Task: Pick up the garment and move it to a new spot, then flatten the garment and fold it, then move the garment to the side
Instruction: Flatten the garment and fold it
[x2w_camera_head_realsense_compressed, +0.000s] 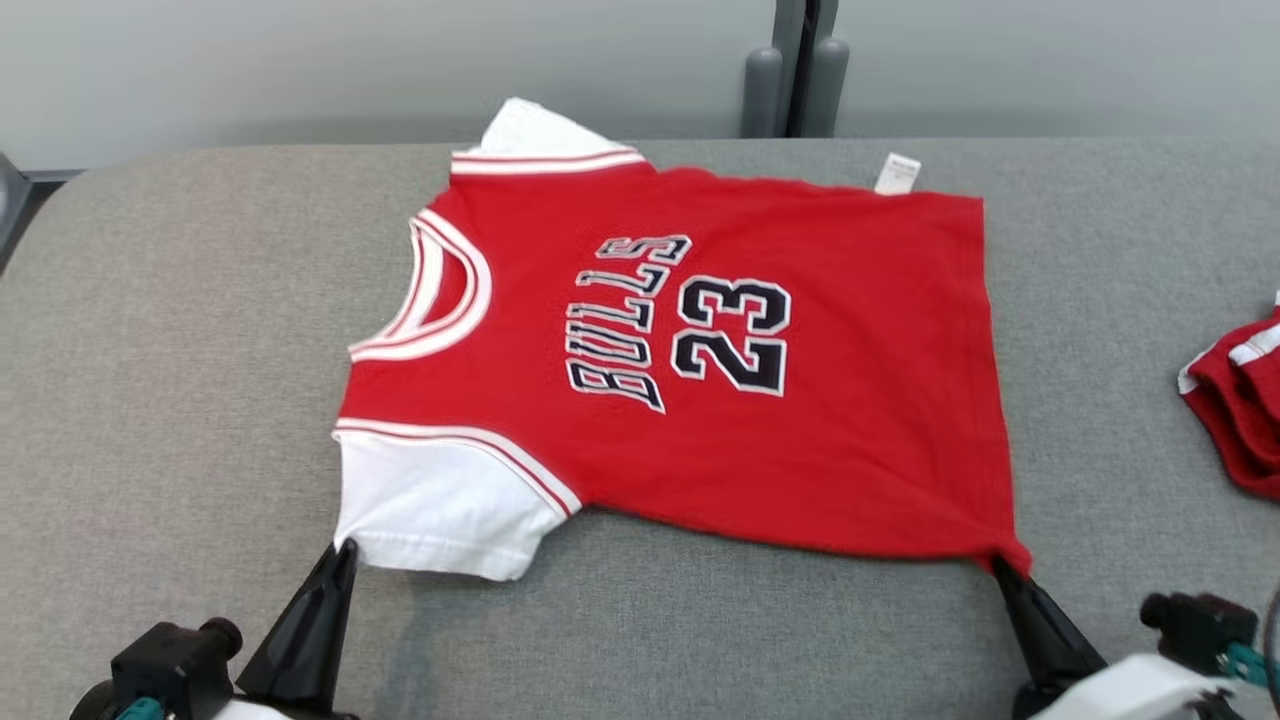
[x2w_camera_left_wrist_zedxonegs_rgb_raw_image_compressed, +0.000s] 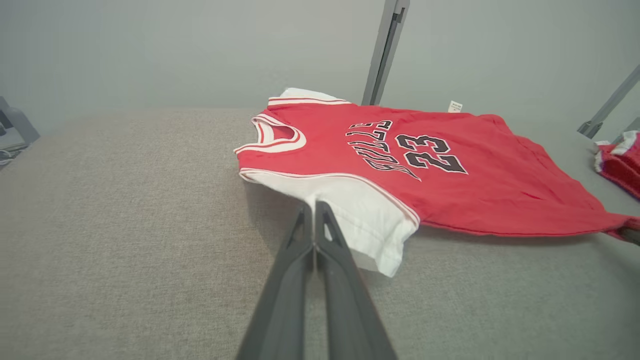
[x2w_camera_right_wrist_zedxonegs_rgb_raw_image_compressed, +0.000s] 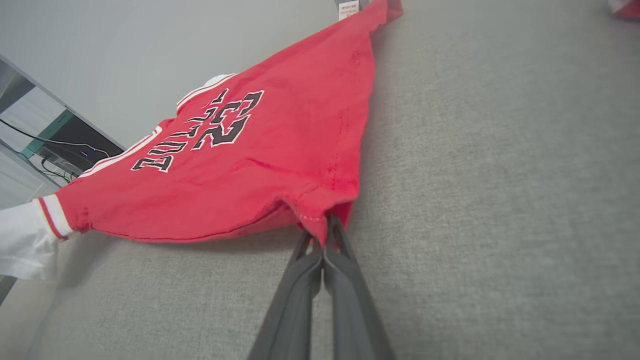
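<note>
A red basketball jersey (x2w_camera_head_realsense_compressed: 800, 420) lies face up on a grey padded table (x2w_camera_head_realsense_compressed: 150, 400), roughly at its middle. Its long axis runs across me: the white-trimmed neckline (x2w_camera_head_realsense_compressed: 430, 300) points to my left and the hem (x2w_camera_head_realsense_compressed: 990, 380) to my right, so the lettering and the number 23 read sideways. One white sleeve (x2w_camera_head_realsense_compressed: 440, 510) lies on the near side and the other white sleeve (x2w_camera_head_realsense_compressed: 520, 125) reaches the table's far edge. A small white label (x2w_camera_head_realsense_compressed: 897, 173) sticks out at the far hem corner.

My right gripper (x2w_camera_head_realsense_compressed: 998, 565) has its fingers closed on the near hem corner, and the cloth there is drawn out to a point. My left gripper (x2w_camera_head_realsense_compressed: 345, 548) has its fingers pressed together, tips touching the near sleeve's outer corner. Some cloth is caught between them.

Bare grey surface spreads wide to my left of the neckline and in a band along the near edge. To my right there is a stretch of bare table, then a second red and white garment (x2w_camera_head_realsense_compressed: 1240, 400) at the edge of the head view.
</note>
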